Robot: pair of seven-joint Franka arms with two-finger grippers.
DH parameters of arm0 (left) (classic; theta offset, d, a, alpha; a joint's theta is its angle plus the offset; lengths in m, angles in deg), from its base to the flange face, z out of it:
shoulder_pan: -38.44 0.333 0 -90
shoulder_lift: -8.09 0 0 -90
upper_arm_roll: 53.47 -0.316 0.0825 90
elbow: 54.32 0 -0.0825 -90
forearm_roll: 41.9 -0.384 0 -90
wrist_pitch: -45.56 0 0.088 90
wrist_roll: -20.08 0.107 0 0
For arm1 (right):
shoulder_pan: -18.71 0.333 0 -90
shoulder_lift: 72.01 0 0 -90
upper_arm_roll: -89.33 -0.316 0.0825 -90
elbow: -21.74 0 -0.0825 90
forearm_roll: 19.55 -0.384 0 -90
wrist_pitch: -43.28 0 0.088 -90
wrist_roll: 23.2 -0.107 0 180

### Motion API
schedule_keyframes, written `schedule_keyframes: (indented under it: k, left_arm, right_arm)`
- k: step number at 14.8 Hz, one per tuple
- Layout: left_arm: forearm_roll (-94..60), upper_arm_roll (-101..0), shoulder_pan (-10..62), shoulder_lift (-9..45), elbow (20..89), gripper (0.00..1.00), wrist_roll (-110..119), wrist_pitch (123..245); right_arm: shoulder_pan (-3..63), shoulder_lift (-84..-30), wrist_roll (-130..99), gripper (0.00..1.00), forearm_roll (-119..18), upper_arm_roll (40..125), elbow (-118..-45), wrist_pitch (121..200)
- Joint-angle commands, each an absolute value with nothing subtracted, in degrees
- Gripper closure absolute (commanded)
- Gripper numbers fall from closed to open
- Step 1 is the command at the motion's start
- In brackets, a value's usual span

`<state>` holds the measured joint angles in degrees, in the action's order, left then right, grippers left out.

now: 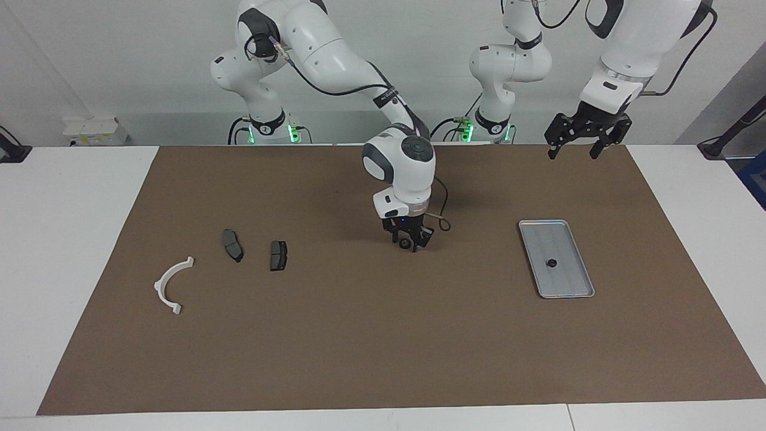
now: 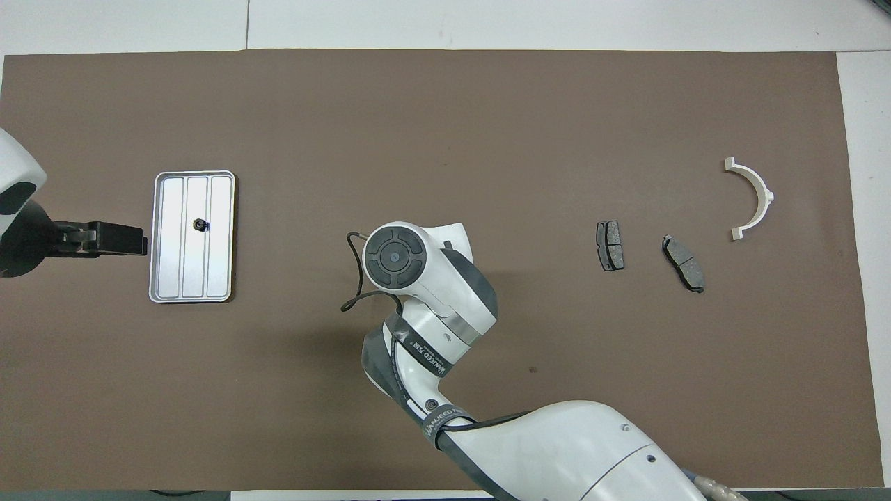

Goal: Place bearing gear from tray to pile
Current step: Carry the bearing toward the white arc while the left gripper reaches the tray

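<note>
The right end effector (image 1: 409,245) was closing on a small black gear (image 1: 406,244) at mid-counter, between the pile (image 1: 233,245) and the tray (image 1: 583,280); the left end effector (image 1: 573,150) hung wide open, waiting, up over the counter's edge.

A brown mat (image 2: 445,139) covers the table. A silver tray (image 2: 161,236) lies toward the left arm's end, with 1 small dark gear (image 2: 199,224) on its middle strip. The left gripper (image 2: 104,239) shows as a dark block just beside the tray. The right arm (image 2: 445,306) rises over the mat's middle, hiding its own gripper. Toward the right arm's end lie 2 dark brake pads (image 2: 610,245), apart, and a white curved bracket (image 2: 753,197) farther from the robots.
</note>
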<state>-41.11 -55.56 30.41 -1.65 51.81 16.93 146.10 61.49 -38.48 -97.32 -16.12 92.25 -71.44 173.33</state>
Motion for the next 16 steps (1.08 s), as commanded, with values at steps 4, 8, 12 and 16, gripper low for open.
schedule_keyframes:
  k: [4, 8, 12, 16]
  left_arm:
    - [-40.40, -56.01, 34.83, 7.01, 60.99, 0.08, 24.04, 167.17]
    - [-40.49, -55.93, 36.15, 14.58, 61.52, 0.08, 24.65, 176.41]
    - [-40.49, -55.93, 36.16, 20.12, 61.52, 0.08, 24.66, 181.78]
    - [-40.49, -55.93, 35.89, 23.73, 61.52, 0.09, 24.57, 185.56]
  right_arm:
    - [60.45, -38.52, -98.00, 1.00, -16.21, 91.88, -72.22, 174.15]
    - [58.53, -39.31, -94.94, 1.00, -15.77, 91.88, -67.76, 165.66]
    - [47.39, -47.72, -67.24, 1.00, -16.30, 91.70, -66.33, 152.56]
    - [34.21, -50.21, -38.64, 1.00, -18.14, 91.88, -66.59, 149.98]
